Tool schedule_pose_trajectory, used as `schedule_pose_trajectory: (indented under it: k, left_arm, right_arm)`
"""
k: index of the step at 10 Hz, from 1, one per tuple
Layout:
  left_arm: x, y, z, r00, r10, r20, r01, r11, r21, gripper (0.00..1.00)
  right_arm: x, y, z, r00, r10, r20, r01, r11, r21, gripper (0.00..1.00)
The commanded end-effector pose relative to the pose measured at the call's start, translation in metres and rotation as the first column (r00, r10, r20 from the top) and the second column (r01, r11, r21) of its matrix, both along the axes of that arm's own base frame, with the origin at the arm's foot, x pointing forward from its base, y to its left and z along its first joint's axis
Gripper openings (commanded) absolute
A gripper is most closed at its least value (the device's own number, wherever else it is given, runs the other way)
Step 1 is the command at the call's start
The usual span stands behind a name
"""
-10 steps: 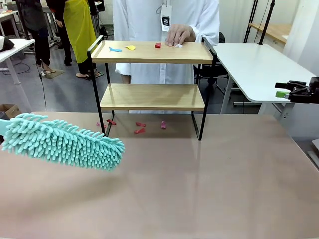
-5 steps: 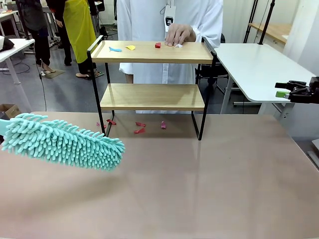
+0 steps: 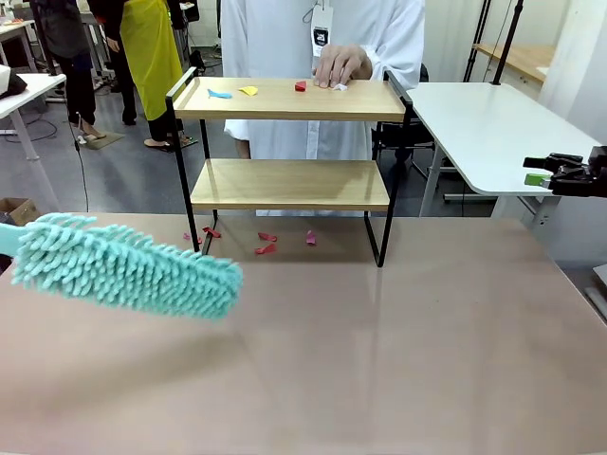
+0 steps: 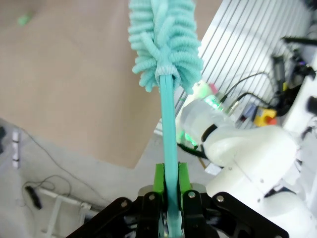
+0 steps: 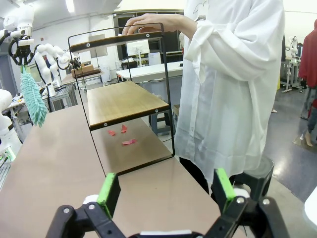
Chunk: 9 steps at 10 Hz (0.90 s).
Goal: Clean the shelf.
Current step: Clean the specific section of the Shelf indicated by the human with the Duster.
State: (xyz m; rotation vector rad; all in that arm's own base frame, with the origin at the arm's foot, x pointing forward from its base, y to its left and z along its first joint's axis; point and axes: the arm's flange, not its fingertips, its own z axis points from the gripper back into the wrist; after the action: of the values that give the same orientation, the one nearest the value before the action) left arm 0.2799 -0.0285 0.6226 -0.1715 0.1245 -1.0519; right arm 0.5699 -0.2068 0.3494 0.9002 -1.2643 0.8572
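**Front view: the shelf (image 3: 289,185) ahead of my duster's first pass**

The shelf stands at the far middle of the brown table (image 3: 398,360), well apart from my duster (image 3: 123,267). The step in hand, as I judge it, is the approach to the top board. I should lift the fluffy head over the raised side rail and lay it flat on the wood. Then I should sweep lengthwise in one direction, gently enough not to nudge the light frame. The stroke should stop short of the person's hand (image 3: 341,64), which rests at the board's back edge.

The shelf has two pale wooden boards in a thin black frame. The top board carries a blue scrap (image 3: 219,94), a yellow scrap (image 3: 248,91), a red scrap (image 3: 301,86) and a white scrap (image 3: 340,87). The lower board looks bare. Red bits (image 3: 266,244) lie on the table beneath it.

My left gripper (image 4: 171,176) is clamped on the duster's teal handle, and the head hovers low over the table's left side. My right gripper (image 5: 166,178) hangs off to the right, jaws spread wide, holding nothing.
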Motion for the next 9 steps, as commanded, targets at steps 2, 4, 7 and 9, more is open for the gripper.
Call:
schedule_pose_trajectory:
  k: [2, 4, 7, 9]
  left_arm:
    - [-0.010, -0.027, 0.044, 0.999, 0.040, 0.018, -0.034, 0.970, -0.241, 0.13]
    - [-0.024, -0.061, 0.079, 0.996, 0.068, 0.050, -0.049, 0.949, -0.312, 0.13]
    - [-0.031, -0.149, 0.137, 0.962, 0.251, 0.105, -0.185, 0.888, -0.420, 0.13]
    - [-0.019, -0.219, 0.155, 0.918, 0.379, 0.116, -0.295, 0.849, -0.438, 0.13]
  right_arm:
    - [0.001, 0.002, 0.003, 1.000, 0.002, 0.004, -0.002, 1.000, -0.002, 1.00]
    - [0.001, 0.002, 0.003, 1.000, 0.002, 0.004, -0.002, 1.000, -0.002, 1.00]
    - [0.001, 0.002, 0.003, 1.000, 0.002, 0.004, -0.002, 1.000, -0.002, 1.00]
    - [0.001, 0.002, 0.003, 1.000, 0.002, 0.004, -0.002, 1.000, -0.002, 1.00]
